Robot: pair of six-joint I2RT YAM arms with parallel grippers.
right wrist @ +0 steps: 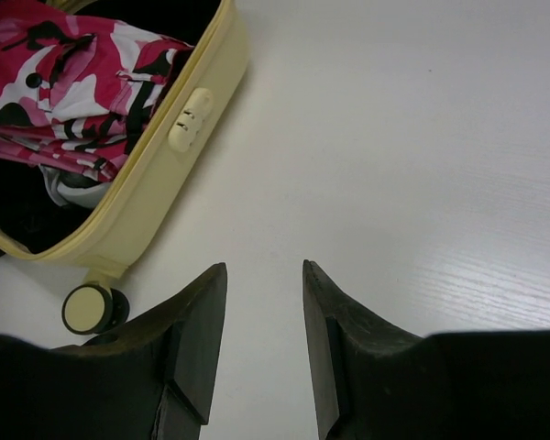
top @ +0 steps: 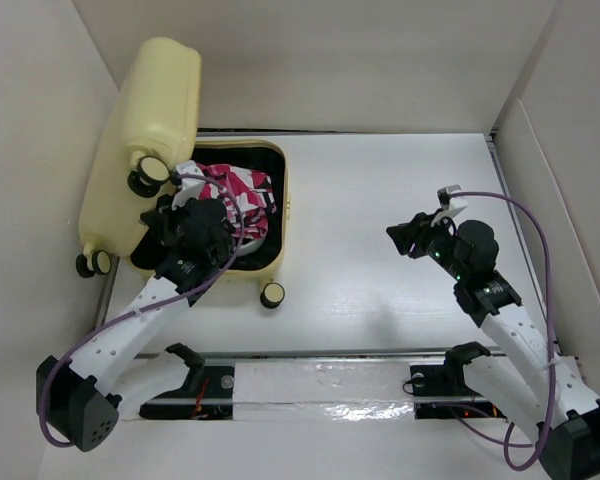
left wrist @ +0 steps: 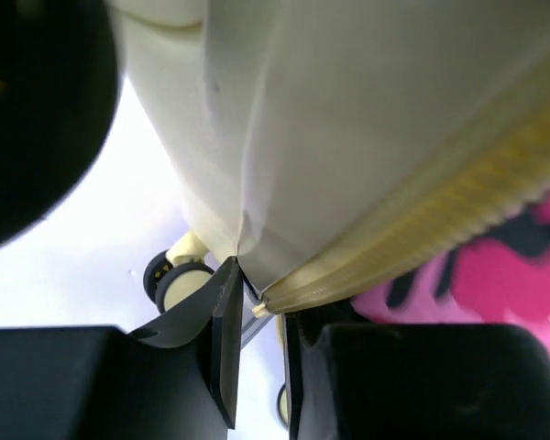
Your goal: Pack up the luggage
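Observation:
The pale-yellow luggage [top: 145, 120] lies open at the far left, its lid raised against the left wall. Its black-lined base [top: 281, 215] holds pink, white and black camouflage clothing [top: 235, 190]. My left gripper [top: 163, 213] is at the lid's lower edge by a caster wheel [top: 152, 170]. In the left wrist view the jaws [left wrist: 257, 293] stand narrowly apart, pinching the lid's zipper rim [left wrist: 422, 211]; the clothing [left wrist: 522, 266] shows at the right. My right gripper [top: 408, 237] is open and empty above bare table. In the right wrist view [right wrist: 264, 268] it faces the luggage [right wrist: 197, 110] and the clothing [right wrist: 64, 64].
Cardboard walls [top: 40, 150] close in the table on the left, back and right. A caster wheel [top: 272, 295] sticks out at the base's near corner. A metal rail [top: 310, 380] with the arm mounts runs along the near edge.

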